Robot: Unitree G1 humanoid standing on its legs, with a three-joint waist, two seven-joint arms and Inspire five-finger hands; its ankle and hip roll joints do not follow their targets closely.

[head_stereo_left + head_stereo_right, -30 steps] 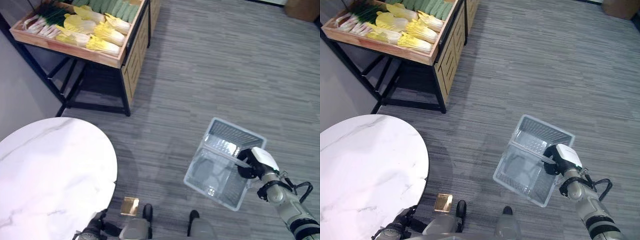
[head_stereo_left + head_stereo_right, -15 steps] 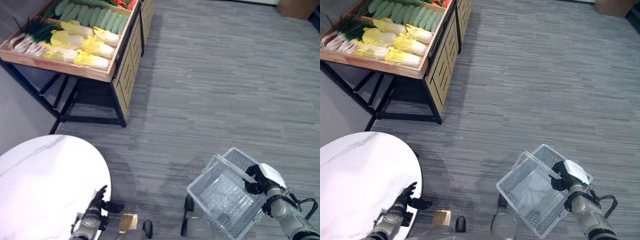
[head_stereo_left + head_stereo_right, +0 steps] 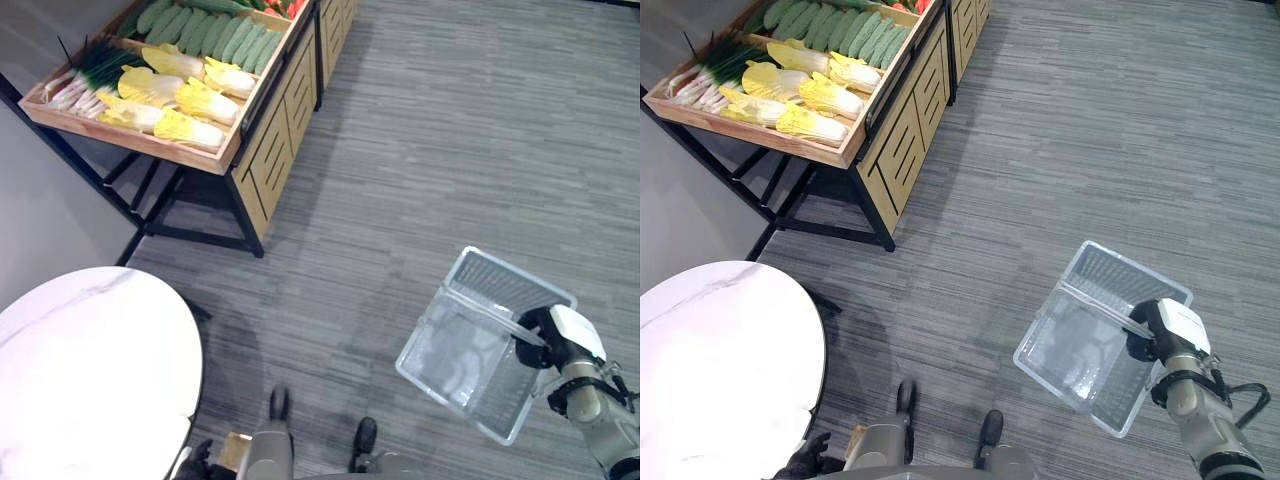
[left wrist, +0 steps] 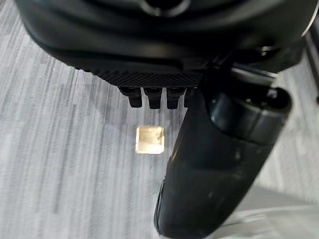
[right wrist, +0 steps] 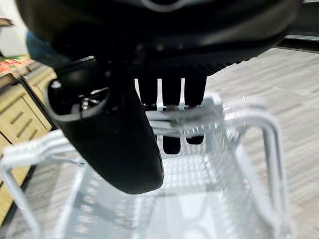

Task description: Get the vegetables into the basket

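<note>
A clear plastic basket [image 3: 432, 312] hangs above the carpet at the right, empty. My right hand [image 3: 562, 336], with its white back cover, is shut on the basket's handle [image 5: 199, 115]; in the right wrist view the fingers [image 5: 172, 89] curl over the bar. The vegetables lie far off at the upper left in a wooden tray [image 3: 140, 140]: yellow cabbages [image 3: 190, 100], cucumbers [image 3: 215, 35] and green onions [image 3: 90, 75]. My left hand [image 3: 805, 465] hangs low by the table's edge, relaxed and holding nothing.
A round white marble table [image 3: 90, 370] fills the lower left. The tray rests on a black metal frame beside a wooden slatted cabinet [image 3: 285, 130]. A small brass plate [image 4: 149, 139] is set in the grey carpet below my left hand.
The whole view has shifted, so the camera moved. My right hand keeps its hold on the basket handle. My left hand has moved from beside the table to the bottom edge.
</note>
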